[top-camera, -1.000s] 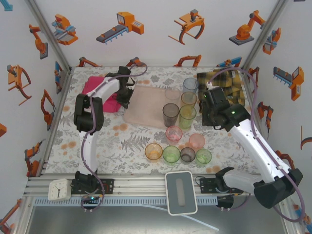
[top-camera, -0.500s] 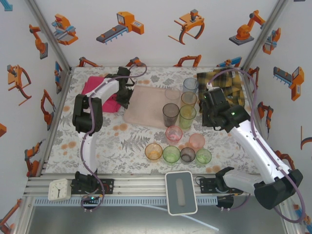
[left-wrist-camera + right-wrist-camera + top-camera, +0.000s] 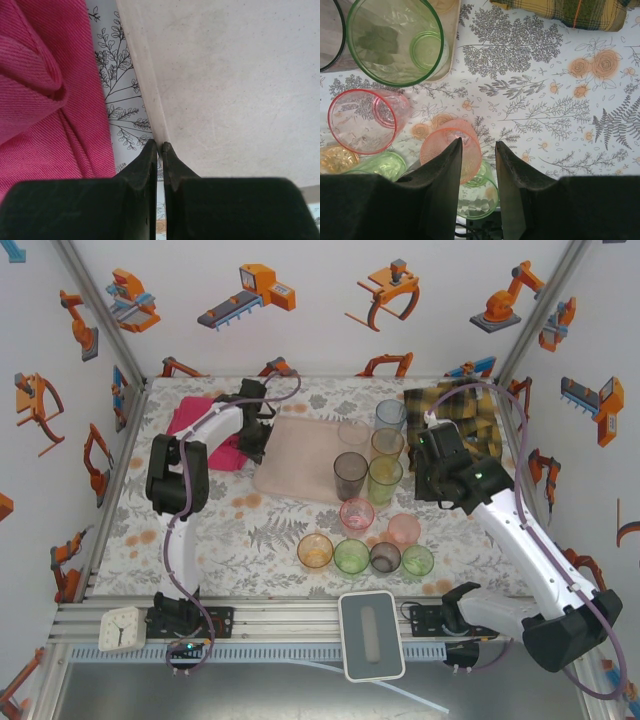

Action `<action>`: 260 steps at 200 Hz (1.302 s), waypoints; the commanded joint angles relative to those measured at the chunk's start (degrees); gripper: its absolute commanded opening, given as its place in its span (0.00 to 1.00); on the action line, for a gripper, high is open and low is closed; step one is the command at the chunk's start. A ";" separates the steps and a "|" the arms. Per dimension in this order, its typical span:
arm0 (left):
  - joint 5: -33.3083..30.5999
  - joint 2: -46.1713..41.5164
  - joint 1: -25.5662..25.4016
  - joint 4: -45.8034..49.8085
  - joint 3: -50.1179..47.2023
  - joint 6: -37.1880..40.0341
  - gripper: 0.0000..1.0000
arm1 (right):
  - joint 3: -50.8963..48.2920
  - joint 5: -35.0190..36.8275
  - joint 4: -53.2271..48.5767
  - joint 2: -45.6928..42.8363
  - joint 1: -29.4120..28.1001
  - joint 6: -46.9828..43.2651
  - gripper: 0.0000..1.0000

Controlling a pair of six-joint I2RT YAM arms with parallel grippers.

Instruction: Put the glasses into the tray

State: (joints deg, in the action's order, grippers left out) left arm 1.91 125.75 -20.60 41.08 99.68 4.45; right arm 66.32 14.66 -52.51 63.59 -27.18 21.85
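Observation:
The pale pink tray [image 3: 298,455] lies left of centre, its flat bed [image 3: 230,85] close under the left wrist. My left gripper [image 3: 258,445] is shut on the tray's left rim, which runs in between its tips [image 3: 160,146]. Several glasses stand on the tray's right end, among them blue [image 3: 391,415], grey [image 3: 350,475] and green [image 3: 384,480]. More stand on the table in front: pink [image 3: 357,514], peach [image 3: 404,530], orange [image 3: 315,550]. My right gripper [image 3: 432,478] hangs open [image 3: 478,145] above the peach glass [image 3: 445,150], holding nothing, with the green glass [image 3: 395,42] at upper left.
A folded magenta towel [image 3: 205,430] lies just left of the tray. A yellow-black plaid shirt [image 3: 460,405] sits at the back right. A small white clock [image 3: 122,628] and a white device [image 3: 371,635] rest on the near rail. Walls close in on three sides.
The left arm's elbow has drifted a little to the left. Both grippers, the tray and the glasses stand where they were.

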 commanded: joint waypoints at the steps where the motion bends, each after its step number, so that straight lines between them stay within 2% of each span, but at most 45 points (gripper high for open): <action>1: 0.19 -0.77 -0.89 8.41 -3.70 0.87 0.00 | -0.76 0.59 0.98 -0.80 0.30 -0.31 0.35; 66: -0.51 -2.72 -1.68 6.91 -6.80 0.74 0.00 | -1.63 1.30 1.53 -0.23 0.54 0.16 0.35; 100: -0.83 -3.76 -1.98 6.50 -7.82 0.77 0.00 | -2.51 1.13 2.12 1.71 2.80 1.49 0.35; 188: -1.63 -5.46 -2.24 5.42 -10.15 1.09 0.00 | -5.86 -12.41 13.51 9.63 12.98 1.78 0.36; 260: -1.52 -8.40 -3.14 3.67 -14.23 1.51 0.00 | -8.17 -14.91 16.48 9.37 16.03 2.85 0.36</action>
State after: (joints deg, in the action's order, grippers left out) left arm -0.64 118.21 -22.48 37.50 87.94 3.92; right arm 59.18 0.86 -37.74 74.24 -12.08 23.55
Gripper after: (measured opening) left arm 0.109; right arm 0.360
